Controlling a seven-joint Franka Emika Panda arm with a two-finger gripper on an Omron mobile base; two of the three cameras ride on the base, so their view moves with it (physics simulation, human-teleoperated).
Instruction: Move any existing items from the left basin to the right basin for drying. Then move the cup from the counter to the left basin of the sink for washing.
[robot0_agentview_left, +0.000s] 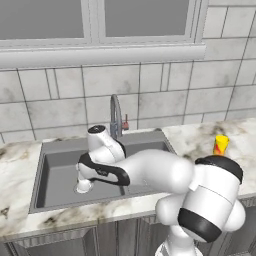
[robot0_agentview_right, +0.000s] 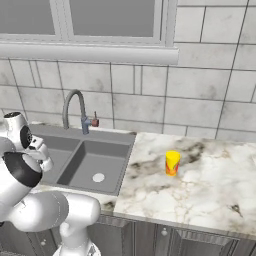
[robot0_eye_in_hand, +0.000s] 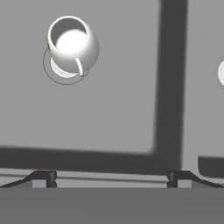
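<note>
My pincer hung nearest the lens with its two dark tips wide apart and gripping nothing, while the glossy white mug stood upright on the round drain of the left basin, up at about eleven o'clock with its thin handle turned toward me. I judged this the first step, the mug not yet taken: I needed to travel toward eleven o'clock, descend and close across its smooth rounded wall, then carry it over the dark divider to the right basin, at three o'clock. The matte yellow tapered cup waited on the veined marble counter.

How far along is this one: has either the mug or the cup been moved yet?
Nothing moved yet. The white mug stands upright over the left basin drain. The open hand hovers above that basin, empty. The yellow cup waits on the counter.
</note>
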